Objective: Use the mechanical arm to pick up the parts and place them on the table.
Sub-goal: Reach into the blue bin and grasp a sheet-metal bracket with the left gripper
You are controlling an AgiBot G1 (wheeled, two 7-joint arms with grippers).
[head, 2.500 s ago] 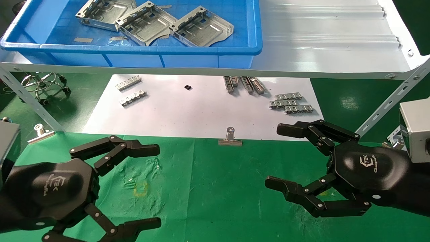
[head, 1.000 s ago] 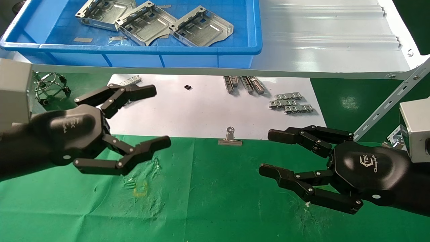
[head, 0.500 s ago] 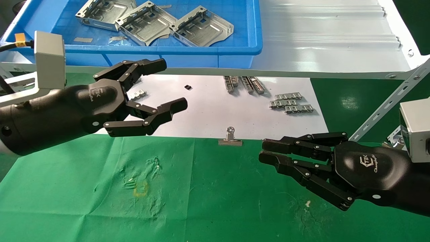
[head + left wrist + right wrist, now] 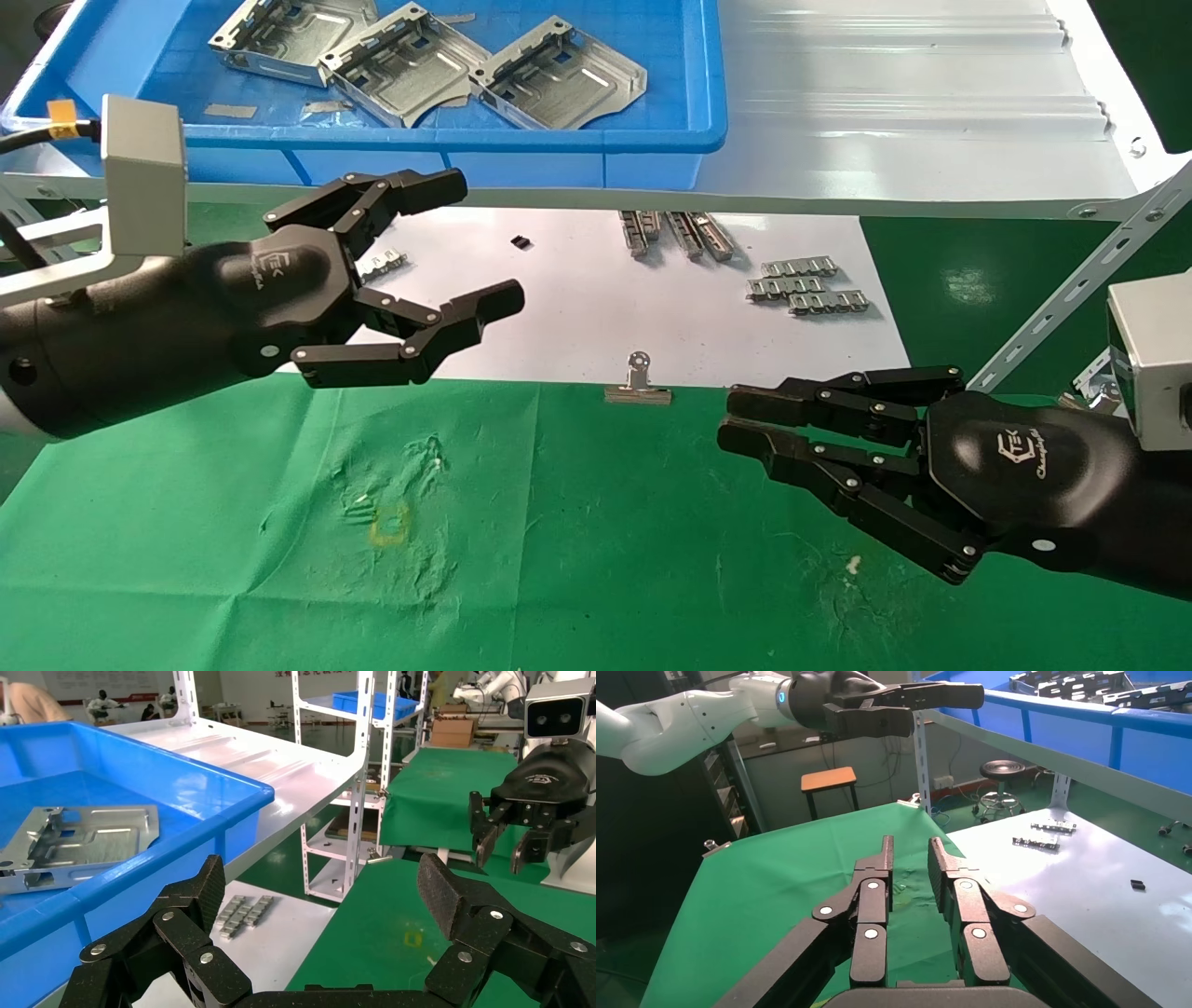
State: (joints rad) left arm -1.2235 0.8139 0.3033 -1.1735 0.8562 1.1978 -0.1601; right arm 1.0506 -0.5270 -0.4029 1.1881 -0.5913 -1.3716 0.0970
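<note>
Three shiny silver parts [image 4: 559,75] lie side by side in a blue bin [image 4: 521,140] on the white shelf; one also shows in the left wrist view [image 4: 77,839]. My left gripper [image 4: 480,247], on the arm with the yellow-tagged cable [image 4: 60,105], is open and empty. It hovers just below and in front of the bin's front wall, over the white paper. In its own view it [image 4: 323,888] spreads wide. My right gripper [image 4: 736,419] hangs high over the green table [image 4: 596,559], fingers drawn together with only a narrow gap, empty [image 4: 909,857].
A white paper sheet [image 4: 559,317] under the shelf [image 4: 885,140] carries ridged metal strips [image 4: 805,289] and a small black piece [image 4: 521,242]. Binder clips [image 4: 638,387] sit at the cloth's edge. A faint yellow square [image 4: 389,527] marks the cloth. A slanted shelf brace [image 4: 1071,289] stands at the right.
My left arm has risen from the cloth and moved forward toward the bin, still open. My right gripper's fingers have closed together. Little has moved in the last half second.
</note>
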